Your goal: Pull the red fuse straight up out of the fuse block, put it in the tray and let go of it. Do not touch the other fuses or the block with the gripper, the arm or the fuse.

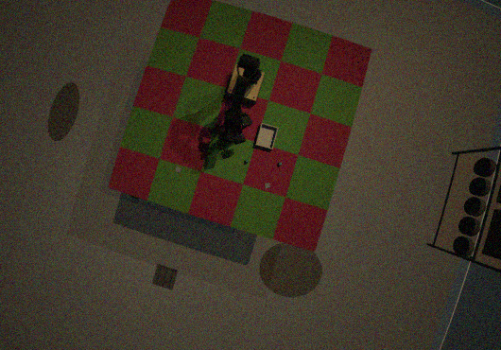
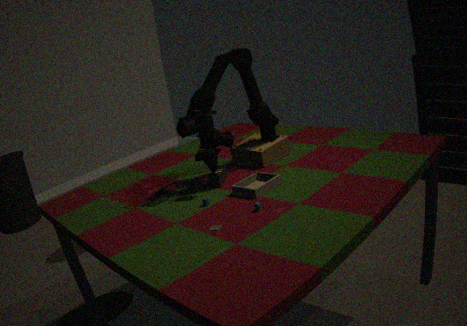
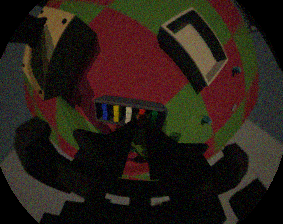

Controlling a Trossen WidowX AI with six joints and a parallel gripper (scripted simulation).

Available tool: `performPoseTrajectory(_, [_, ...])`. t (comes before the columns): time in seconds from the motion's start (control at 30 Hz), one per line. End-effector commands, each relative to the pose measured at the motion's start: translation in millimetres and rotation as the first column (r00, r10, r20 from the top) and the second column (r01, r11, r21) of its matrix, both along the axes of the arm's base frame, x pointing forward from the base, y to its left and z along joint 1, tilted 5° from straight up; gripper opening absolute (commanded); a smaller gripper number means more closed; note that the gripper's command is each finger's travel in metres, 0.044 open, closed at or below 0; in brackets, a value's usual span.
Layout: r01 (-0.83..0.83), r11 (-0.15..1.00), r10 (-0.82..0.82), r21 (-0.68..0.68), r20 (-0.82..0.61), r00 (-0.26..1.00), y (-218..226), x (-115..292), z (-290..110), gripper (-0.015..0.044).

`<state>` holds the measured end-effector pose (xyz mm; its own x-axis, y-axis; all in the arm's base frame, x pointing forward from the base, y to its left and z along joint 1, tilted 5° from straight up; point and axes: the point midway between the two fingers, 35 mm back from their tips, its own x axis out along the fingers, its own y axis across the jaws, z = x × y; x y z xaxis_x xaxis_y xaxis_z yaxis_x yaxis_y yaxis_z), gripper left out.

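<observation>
The fuse block lies on the checkered table and holds a row of coloured fuses: blue, yellow, white, red and green. The red fuse stands in the block. In the exterior view the block is a small dark shape right below the fingers. My gripper hangs just above the block, pointing down. Its fingers stand a narrow gap apart with nothing between them. The empty tray lies on the table just right of the block. In the top view the arm hides the block.
The arm's wooden base box stands behind the tray. Small loose bits lie on the table in front of the tray. A dark bin stands off the table's left corner.
</observation>
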<state>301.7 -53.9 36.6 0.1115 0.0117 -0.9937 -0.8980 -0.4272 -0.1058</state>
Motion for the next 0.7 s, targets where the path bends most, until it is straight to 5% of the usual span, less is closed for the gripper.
performPoseTrajectory(0.0, [-0.002, 1.0, 0.002, 0.004, -0.005, 1.0, 0.9, -1.1, -2.8, 0.0074])
performPoseTrajectory(0.67, [-0.002, 1.0, 0.002, 0.004, -0.005, 1.0, 1.1, 0.0, -12.7, 0.0074])
